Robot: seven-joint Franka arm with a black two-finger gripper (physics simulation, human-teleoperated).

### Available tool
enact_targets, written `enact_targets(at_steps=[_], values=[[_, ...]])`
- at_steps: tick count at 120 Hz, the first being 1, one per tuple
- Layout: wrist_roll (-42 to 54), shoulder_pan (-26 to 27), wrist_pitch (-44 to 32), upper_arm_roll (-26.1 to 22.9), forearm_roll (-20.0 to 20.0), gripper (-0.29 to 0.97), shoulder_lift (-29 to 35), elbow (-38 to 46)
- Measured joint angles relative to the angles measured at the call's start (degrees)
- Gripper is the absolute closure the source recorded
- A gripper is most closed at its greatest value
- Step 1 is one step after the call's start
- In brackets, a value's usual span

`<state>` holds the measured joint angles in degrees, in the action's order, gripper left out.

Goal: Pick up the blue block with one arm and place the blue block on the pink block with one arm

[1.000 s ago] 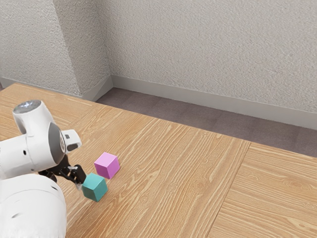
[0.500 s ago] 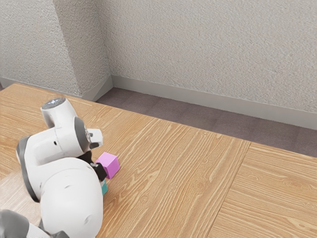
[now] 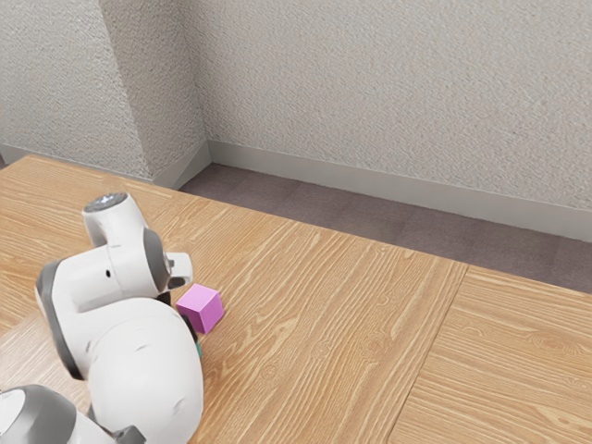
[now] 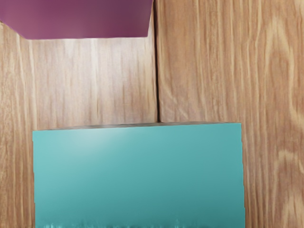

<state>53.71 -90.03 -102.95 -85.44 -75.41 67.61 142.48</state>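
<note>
Wrist view: the blue block [image 4: 137, 175], teal in tone, sits directly under the claw, its flat top face turned up to the hand. Beyond it, further out from the claw, lies the pink block [image 4: 80, 19], apart from the blue one with a strip of bare wood between them. A dark seam of the wooden table [image 4: 213, 71] runs between the two blocks. In the exterior view the arm [image 3: 120, 314] bends low over the table [image 3: 351, 314], and its white links stand in front of the claw [image 3: 190, 335], so I cannot tell whether it is released or clenched. The pink block [image 3: 201, 308] rests on the table just past the claw, toward the exterior view's right
</note>
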Motion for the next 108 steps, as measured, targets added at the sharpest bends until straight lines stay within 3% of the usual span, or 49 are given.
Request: enact_targets(at_steps=[57,91,108], values=[[-2.98,-3.59,0.11,-3.77,0.36,0.01,1.92,-4.42],[-4.0,-3.75,0.14,-3.88,1.76,0.27,2.24,-5.25],[-4.39,-3.57,0.2,-3.83,2.65,0.31,2.14,-5.36]])
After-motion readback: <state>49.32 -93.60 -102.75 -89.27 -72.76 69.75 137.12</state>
